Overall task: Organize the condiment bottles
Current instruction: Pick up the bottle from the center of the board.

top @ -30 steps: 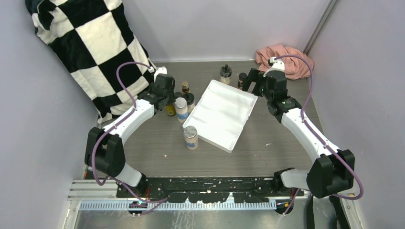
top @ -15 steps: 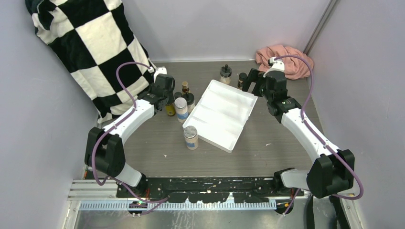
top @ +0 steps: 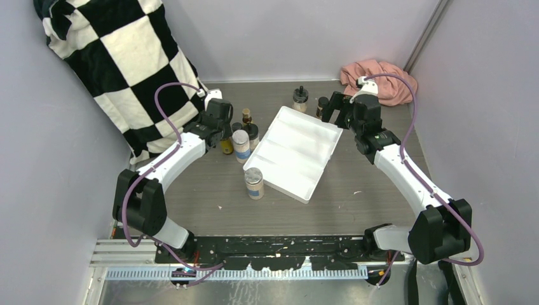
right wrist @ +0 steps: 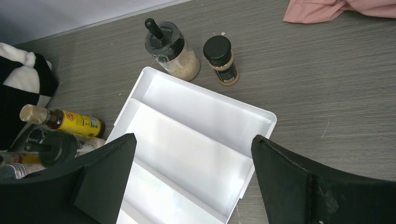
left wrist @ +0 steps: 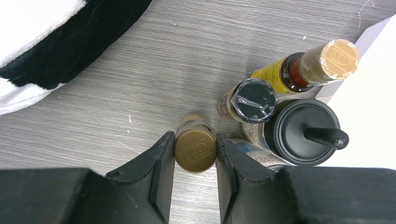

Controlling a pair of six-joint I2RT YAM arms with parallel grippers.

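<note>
Brown-capped bottle [left wrist: 195, 150] clamped in left pincer [left wrist: 194, 140], right pincer [right wrist: 191, 140] spread wide near tray [right wrist: 205, 112]

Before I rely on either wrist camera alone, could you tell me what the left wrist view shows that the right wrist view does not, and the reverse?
Left wrist only: the left gripper shut on a brown-capped bottle. Right wrist only: the right gripper open, a knob-lidded jar and a black-capped bottle standing past the white tray, and a pink cloth. Both: the yellow bottle, the tray and the checkered blanket.
</note>
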